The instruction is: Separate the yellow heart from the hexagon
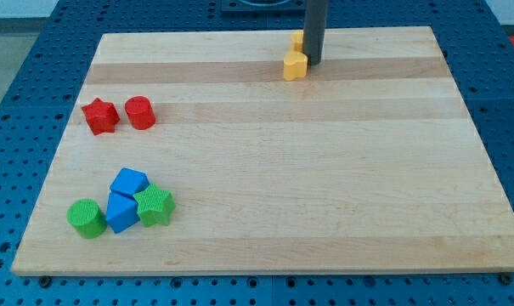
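Observation:
A yellow heart (295, 65) lies near the view's top, a little right of centre, on the wooden board (324, 170). A second yellow block, the hexagon (298, 39), sits just above it, partly hidden behind the rod. My tip (313, 63) rests on the board right beside the heart's right edge, touching or nearly touching it, and just below the hexagon. The rod rises straight up out of the view's top.
A red star (99, 116) and a red cylinder (140, 112) sit at the view's left. At the bottom left cluster a green cylinder (87, 218), two blue blocks (128, 182) (121, 212) and a green star-like block (155, 205).

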Controlling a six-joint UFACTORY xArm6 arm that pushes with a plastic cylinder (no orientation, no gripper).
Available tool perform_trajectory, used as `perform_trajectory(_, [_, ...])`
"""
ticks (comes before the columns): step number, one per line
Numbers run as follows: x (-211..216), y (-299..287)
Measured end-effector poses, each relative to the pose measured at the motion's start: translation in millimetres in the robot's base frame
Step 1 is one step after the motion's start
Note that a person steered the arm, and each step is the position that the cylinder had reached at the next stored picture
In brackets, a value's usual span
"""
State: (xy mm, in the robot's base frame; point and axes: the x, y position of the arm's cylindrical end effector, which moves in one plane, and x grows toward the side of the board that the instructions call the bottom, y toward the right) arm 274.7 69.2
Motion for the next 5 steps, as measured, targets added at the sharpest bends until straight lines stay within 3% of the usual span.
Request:
perform_trajectory(2, [24.6,-26.6])
perform_trajectory(5, [25.5,-88.3])
